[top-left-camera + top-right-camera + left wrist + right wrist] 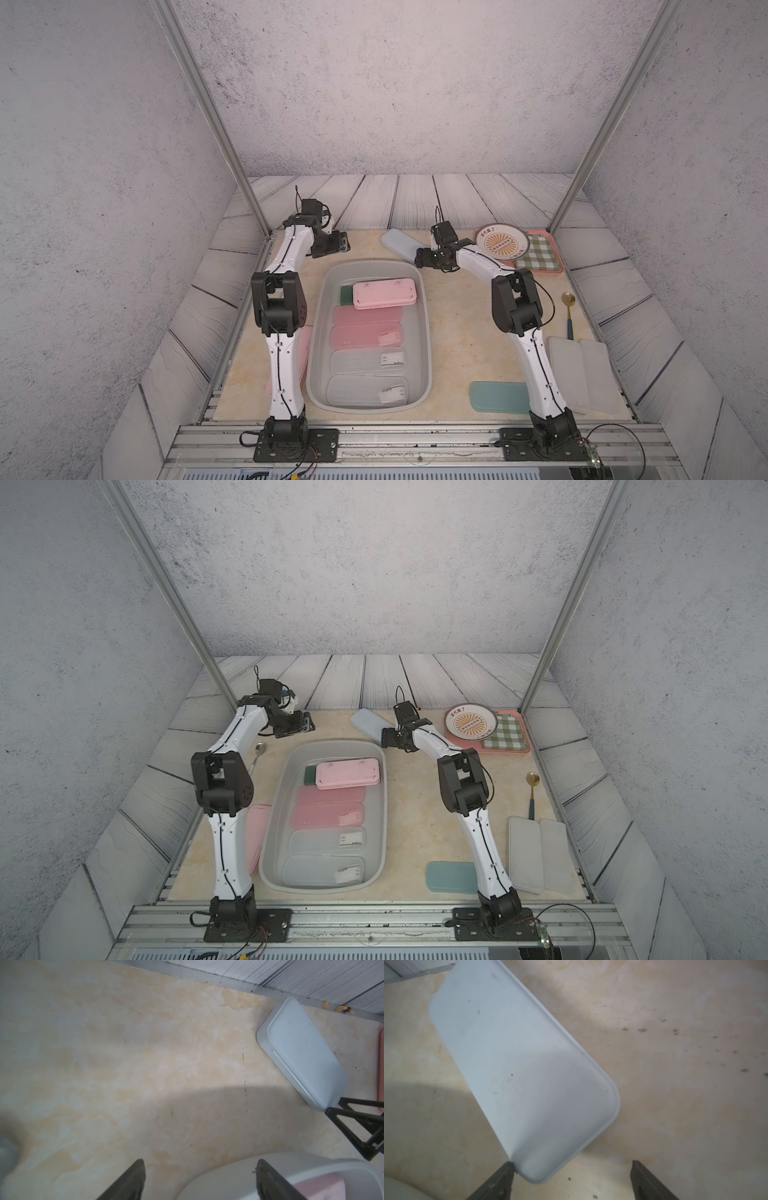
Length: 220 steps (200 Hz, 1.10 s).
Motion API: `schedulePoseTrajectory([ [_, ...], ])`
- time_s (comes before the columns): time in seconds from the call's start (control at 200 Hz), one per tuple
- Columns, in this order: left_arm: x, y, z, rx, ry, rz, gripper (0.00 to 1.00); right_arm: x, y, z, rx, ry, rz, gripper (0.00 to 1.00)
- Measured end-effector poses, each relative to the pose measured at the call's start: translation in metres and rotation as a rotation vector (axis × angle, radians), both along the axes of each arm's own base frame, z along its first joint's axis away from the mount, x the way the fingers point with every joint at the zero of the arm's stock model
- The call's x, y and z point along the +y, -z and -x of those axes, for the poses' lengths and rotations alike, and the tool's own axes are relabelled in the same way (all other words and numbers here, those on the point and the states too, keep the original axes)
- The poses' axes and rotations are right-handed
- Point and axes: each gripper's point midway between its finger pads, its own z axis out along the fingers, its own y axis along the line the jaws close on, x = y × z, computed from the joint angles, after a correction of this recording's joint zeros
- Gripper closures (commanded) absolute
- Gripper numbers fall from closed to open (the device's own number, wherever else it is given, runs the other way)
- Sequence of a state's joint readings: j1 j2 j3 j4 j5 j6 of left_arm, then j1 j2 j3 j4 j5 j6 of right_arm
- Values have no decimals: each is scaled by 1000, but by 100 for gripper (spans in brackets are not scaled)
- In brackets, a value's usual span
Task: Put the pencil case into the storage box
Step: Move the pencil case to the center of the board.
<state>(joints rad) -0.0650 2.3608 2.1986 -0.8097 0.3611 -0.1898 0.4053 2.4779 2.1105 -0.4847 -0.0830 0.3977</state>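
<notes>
Pencil case, pale blue, lies flat just beyond the far rim of the storage box; the right gripper stands wide at its near end, one finger against a corner; the left gripper gapes empty. Closing this askew could pinch only the corner and spin it away.

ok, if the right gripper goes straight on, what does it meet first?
Likely the pale-blue flat plastic pencil case, its near end just ahead of the right gripper, jaws open.
</notes>
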Motion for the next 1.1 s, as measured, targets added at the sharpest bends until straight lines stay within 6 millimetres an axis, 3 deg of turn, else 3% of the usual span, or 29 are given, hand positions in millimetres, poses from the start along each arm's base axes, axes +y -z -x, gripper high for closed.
schedulePoseTrajectory([
  [0.18, -49, 27, -45, -42, -8, 144, 16, -5, -6, -3, -10, 2, -12, 11],
  [0.37, -89, 65, -56, -17, -16, 246, 16, -12, 4, 14, 43, 35, -74, 11],
  [0.42, -96, 65, -65, -44, -21, 271, 16, -14, 3, 18, 56, 53, -93, 12],
  [0.57, -108, 59, -86, -117, -57, 326, 16, -22, -12, 24, 92, 124, -189, 13],
  [0.841, -108, 61, -115, -213, -142, 399, 16, -29, -48, 27, 86, 224, -386, 14],
  [1.101, -115, 60, -133, -286, -178, 483, 18, -20, -32, 41, 147, 251, -491, 14],
])
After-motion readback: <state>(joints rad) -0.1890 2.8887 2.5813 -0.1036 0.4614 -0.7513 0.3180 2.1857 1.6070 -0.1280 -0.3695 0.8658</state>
